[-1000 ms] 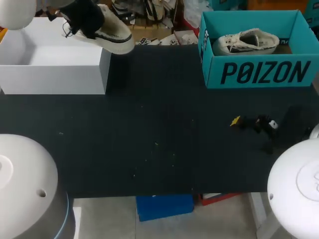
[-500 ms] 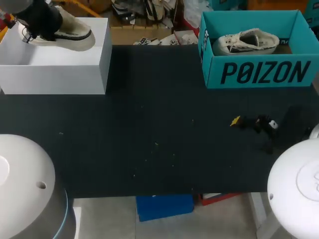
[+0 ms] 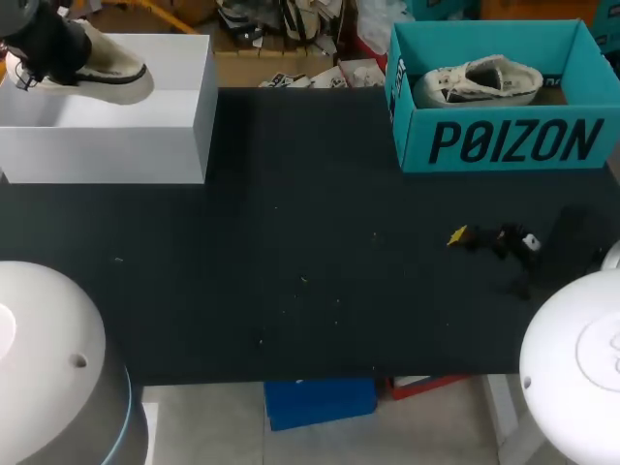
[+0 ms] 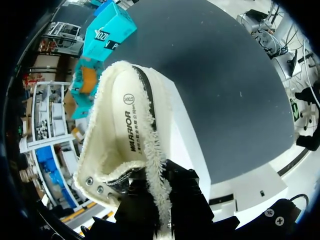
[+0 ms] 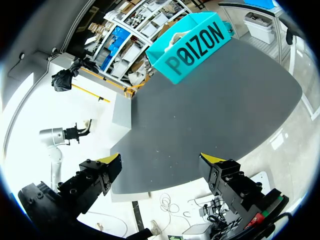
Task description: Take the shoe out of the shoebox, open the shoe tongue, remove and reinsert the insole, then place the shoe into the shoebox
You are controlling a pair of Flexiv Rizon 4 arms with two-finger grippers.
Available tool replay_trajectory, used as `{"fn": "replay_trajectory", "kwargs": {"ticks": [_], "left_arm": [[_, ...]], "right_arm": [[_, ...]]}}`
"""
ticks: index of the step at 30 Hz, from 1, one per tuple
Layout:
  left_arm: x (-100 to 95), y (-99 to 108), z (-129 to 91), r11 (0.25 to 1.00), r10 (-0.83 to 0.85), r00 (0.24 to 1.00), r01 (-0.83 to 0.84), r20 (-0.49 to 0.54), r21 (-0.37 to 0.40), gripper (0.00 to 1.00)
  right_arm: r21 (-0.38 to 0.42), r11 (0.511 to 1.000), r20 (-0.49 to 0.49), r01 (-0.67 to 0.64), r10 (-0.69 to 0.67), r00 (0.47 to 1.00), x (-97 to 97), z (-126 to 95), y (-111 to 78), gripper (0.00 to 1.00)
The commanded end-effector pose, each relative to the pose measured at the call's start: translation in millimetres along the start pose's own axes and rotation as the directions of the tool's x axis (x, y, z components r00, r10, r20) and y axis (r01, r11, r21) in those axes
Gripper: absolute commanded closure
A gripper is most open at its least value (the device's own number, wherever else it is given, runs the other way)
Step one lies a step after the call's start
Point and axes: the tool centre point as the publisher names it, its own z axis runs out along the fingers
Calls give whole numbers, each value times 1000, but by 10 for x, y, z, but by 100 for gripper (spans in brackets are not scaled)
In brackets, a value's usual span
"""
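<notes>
Dark desk [image 3: 291, 242] nearest, right tool [image 5: 161, 160] parked well above it, spread wide and empty, out of the way. Farther left, left tool [image 4: 157, 192] clamped on the collar of the shoe [image 3: 108, 74], sole-down over white shoebox [image 3: 107, 145], likely for lowering inside.

Overhead view, two wrist fisheyes, common table [image 3: 291, 242]

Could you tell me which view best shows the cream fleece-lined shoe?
The left wrist view: the cream fleece-lined shoe fills it, insole and lining plain. The head view shows only its side, partly behind the left arm. The right wrist view shows it only small and far off.
</notes>
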Motion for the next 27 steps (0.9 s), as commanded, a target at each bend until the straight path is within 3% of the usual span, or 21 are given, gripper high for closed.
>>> {"fn": "replay_trajectory", "kwargs": {"ticks": [1, 12, 27], "left_arm": [[-107, 59, 178, 1000, 2, 1000, -2, -17, 14, 100], [-116, 177, 541, 1000, -26, 997, 27, -71, 15, 100], [-66, 150, 1114, 999, -40, 989, 45, -145, 28, 100]], "right_arm": [[120, 993, -12, -9, 11, 1000, -56, -18, 14, 0], [120, 993, -12, -9, 11, 1000, -56, -18, 14, 0], [120, 993, -12, -9, 11, 1000, -56, -18, 14, 0]]}}
